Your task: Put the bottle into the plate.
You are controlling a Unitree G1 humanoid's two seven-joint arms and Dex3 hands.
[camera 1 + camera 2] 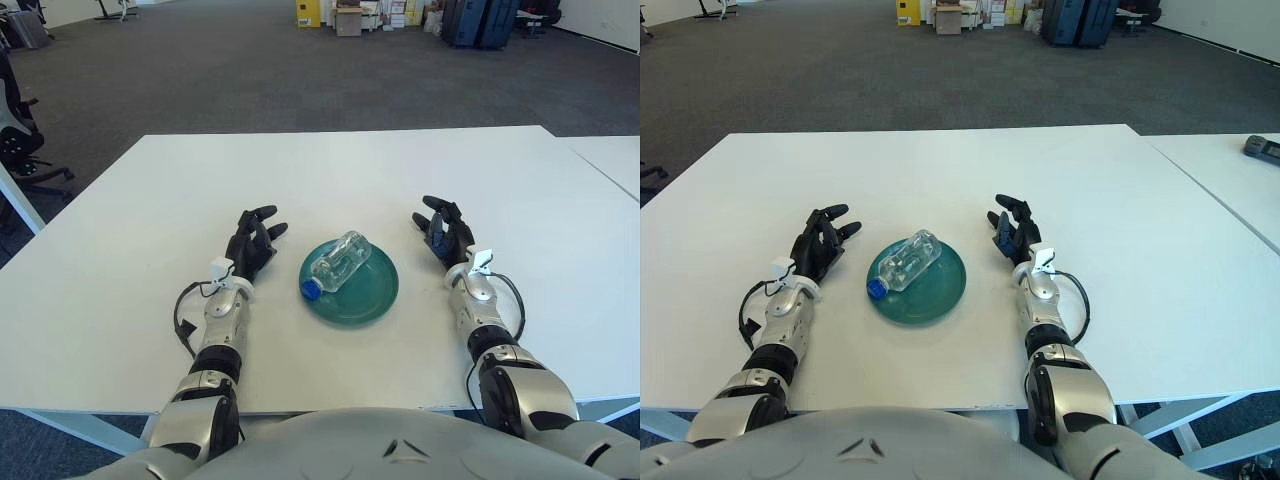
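Two black three-fingered hands flank a round teal plate on the white surface: left hand and right hand, fingers loosely spread, holding nothing. A clear plastic bottle lies on its side in the plate, blue cap pointing near-left over the rim, base far-right. Beyond, grey carpet and stacked boxes.

We see a clear, shiny plastic bottle with a blue plastic cap. It lies on a round green plate that looks smooth and a bit glossy. The big white table looks smooth and matt. The grey floor looks like rough carpet.
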